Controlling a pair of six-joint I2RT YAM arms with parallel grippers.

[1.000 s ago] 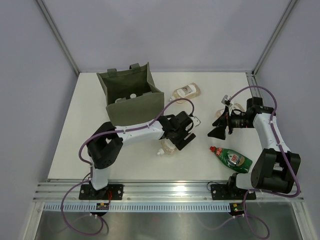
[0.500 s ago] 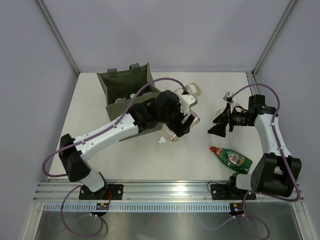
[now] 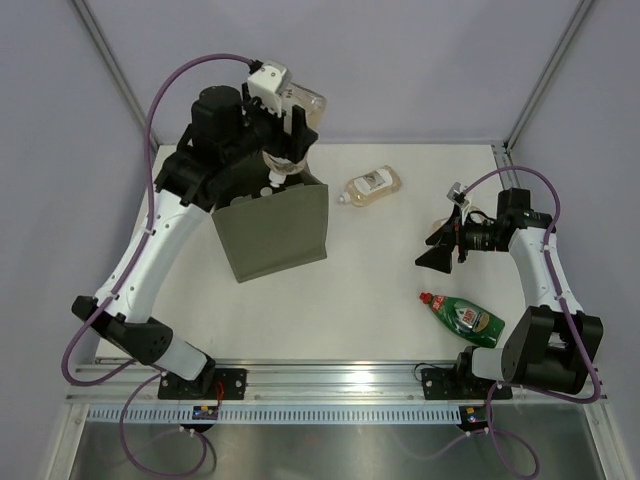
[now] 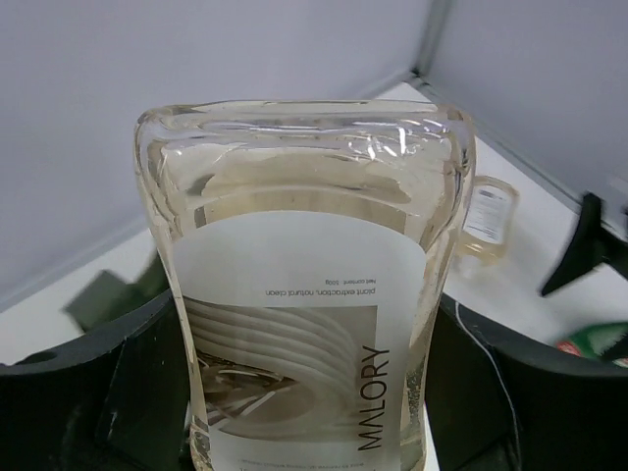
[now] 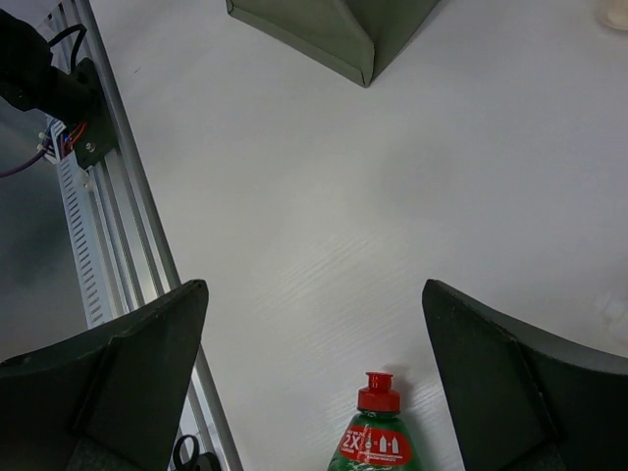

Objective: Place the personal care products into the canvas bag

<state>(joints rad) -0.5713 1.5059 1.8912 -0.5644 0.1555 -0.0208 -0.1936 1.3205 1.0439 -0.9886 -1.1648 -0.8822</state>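
Nearest the arm bases, on the right side of the white desk (image 3: 330, 310), a green bottle (image 3: 462, 316) with a red cap lies flat, its cap pointing toward the left and away from the bases. Just beyond it the right fingers (image 5: 128, 363) hover above the desk, spread wide apart with nothing between them. In the right wrist view the bottle's red cap sits low between them, and the slotted metal rail (image 5: 88, 226) of the near edge runs along the left. Further left, around mid-depth, the olive canvas bag (image 3: 275, 225) stands upright on the desk with its mouth open upward. To the right of the bag and apart from it, a loose amber bottle (image 3: 370, 185) with a pale label lies on its side. Farthest back, the left arm reaches high over the rear of the bag. There the left fingers (image 4: 88, 392) are clamped on the flanks of a held amber bottle (image 4: 304, 294), lifted clear above the bag's opening and not yet inside. The left wrist view shows its translucent base pointing toward the camera and a label reading MALORY.
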